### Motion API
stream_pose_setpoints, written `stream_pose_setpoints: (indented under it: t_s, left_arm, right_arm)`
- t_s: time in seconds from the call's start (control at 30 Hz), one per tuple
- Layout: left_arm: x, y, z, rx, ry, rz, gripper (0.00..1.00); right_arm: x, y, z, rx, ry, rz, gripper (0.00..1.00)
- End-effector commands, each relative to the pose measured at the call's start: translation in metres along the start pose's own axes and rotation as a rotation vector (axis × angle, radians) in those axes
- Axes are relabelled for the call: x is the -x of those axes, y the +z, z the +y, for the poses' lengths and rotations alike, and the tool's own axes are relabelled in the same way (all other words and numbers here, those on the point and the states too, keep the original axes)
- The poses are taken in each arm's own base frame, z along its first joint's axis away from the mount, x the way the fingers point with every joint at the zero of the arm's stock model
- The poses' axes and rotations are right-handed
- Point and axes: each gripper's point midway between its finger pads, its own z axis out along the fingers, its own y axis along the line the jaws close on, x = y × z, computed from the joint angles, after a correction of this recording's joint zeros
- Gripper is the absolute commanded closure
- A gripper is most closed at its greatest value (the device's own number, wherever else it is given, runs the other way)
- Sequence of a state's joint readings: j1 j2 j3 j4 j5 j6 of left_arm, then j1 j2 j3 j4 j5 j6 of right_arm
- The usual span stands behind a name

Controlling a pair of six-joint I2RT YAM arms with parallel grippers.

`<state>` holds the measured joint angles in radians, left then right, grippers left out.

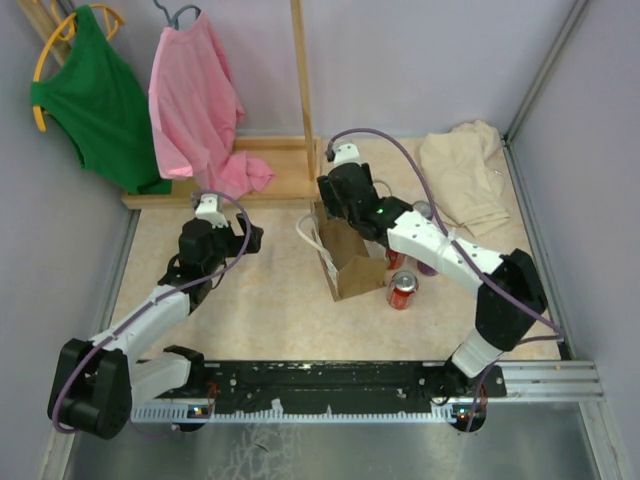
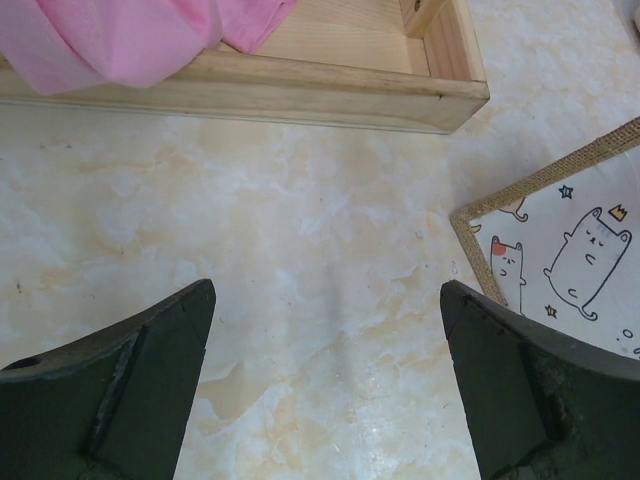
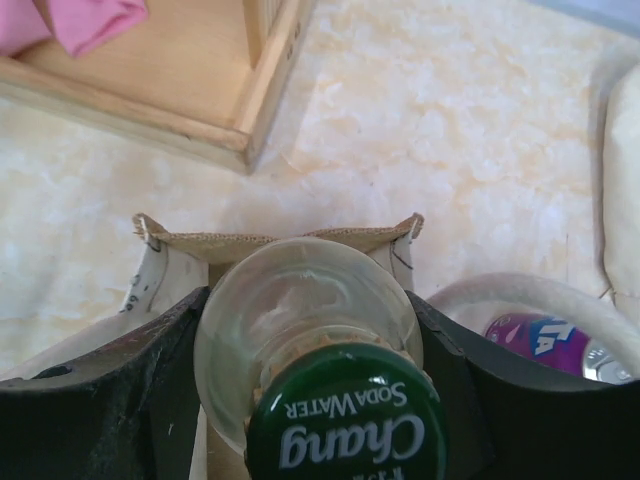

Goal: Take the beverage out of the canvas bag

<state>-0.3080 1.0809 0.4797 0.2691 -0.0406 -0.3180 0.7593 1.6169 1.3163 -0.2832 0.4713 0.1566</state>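
The beverage is a clear glass bottle point(image 3: 300, 310) with a green "Chang Soda Water" cap point(image 3: 345, 425). My right gripper point(image 3: 308, 298) is shut on its shoulder, one black finger point(image 3: 160, 380) on each side. It is being lifted out of the canvas bag point(image 3: 270, 240), and its lower body is hidden. In the top view the right gripper point(image 1: 335, 205) hangs over the bag's far end point(image 1: 350, 265) and covers the bottle. My left gripper point(image 2: 327, 290) is open over bare table, with the bag's cat-print outer side just to its right. The top view shows this gripper point(image 1: 250, 238) left of the bag.
A red can point(image 1: 403, 290) and a purple can point(image 3: 545, 335) stand right of the bag, the purple one inside a white rope handle point(image 3: 520, 295). A wooden rack base point(image 1: 235, 180) holds pink point(image 1: 195, 100) and green point(image 1: 95, 100) garments behind. A beige cloth point(image 1: 465, 175) lies at the back right.
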Motion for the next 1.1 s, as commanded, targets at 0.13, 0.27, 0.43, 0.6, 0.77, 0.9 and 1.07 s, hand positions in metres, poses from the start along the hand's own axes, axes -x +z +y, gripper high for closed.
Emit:
stream_pose_setpoints:
  t_s: [0.13,0.27,0.43,0.6,0.77,0.9,1.07]
  left_arm:
    - [0.007,0.000,-0.008,-0.033,-0.009,-0.025,0.00]
    - [0.007,0.000,-0.009,-0.038,-0.011,-0.025,0.00]
    - [0.007,0.000,-0.010,-0.039,-0.014,-0.025,0.00]
    - [0.006,0.000,-0.010,-0.044,-0.014,-0.023,0.00]
    - [0.005,0.000,-0.011,-0.045,-0.013,-0.022,0.00]
    - [0.004,0.001,-0.010,-0.042,-0.012,-0.017,0.00]
    - [0.003,0.002,-0.011,-0.045,-0.013,-0.011,0.00]
  right_arm:
    - [0.145,-0.087,-0.023,0.047,0.123,-0.398,1.00]
    - [0.181,-0.111,-0.039,0.003,0.113,-0.494,1.00]
    - [0.218,-0.134,-0.072,-0.126,0.117,-0.615,1.00]
    - [0.238,-0.133,-0.122,-0.243,0.187,-0.674,1.00]
    - [0.234,-0.113,-0.179,-0.370,0.248,-0.644,1.00]
    - [0.209,-0.082,-0.216,-0.427,0.283,-0.543,1.00]
    - [0.168,-0.035,-0.220,-0.373,0.291,-0.399,1.00]
